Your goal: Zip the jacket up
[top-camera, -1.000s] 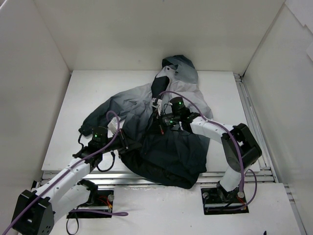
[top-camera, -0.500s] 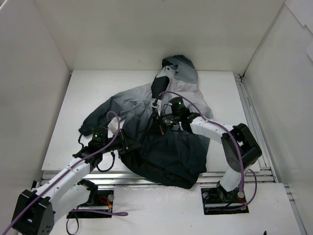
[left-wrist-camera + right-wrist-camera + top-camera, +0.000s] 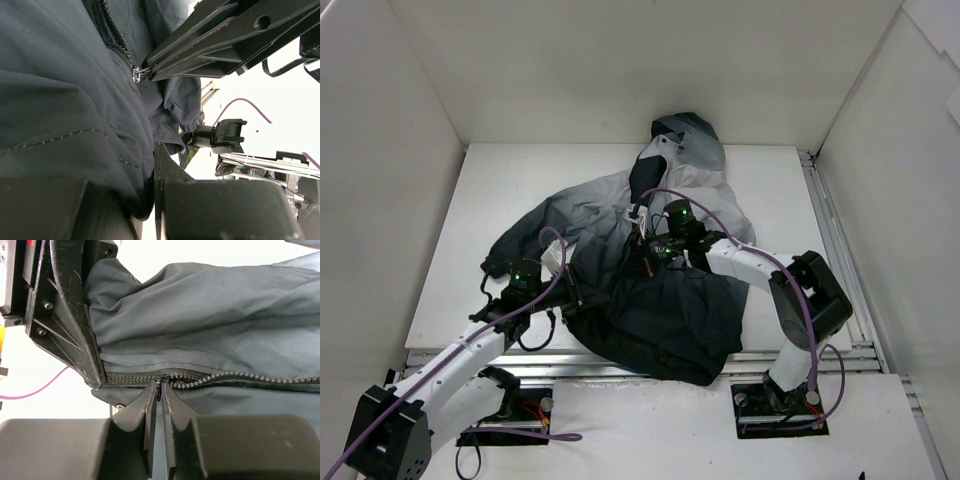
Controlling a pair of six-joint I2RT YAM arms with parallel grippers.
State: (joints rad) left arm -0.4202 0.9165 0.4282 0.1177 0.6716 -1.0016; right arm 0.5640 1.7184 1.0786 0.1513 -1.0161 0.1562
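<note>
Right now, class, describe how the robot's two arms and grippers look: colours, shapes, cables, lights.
Both arms have white tubular links and bulky black joint housings: left arm, right arm. A thin purple cable loops along each, and a small green light glows at each wrist. The left gripper and right gripper are matte black, with wedge-shaped, scuffed fingers.

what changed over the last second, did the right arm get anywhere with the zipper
The right gripper, pinching the zipper pull, barely moved. Nothing was let go or newly taken. The left gripper stayed clamped on the jacket, whose lay looks unchanged.
</note>
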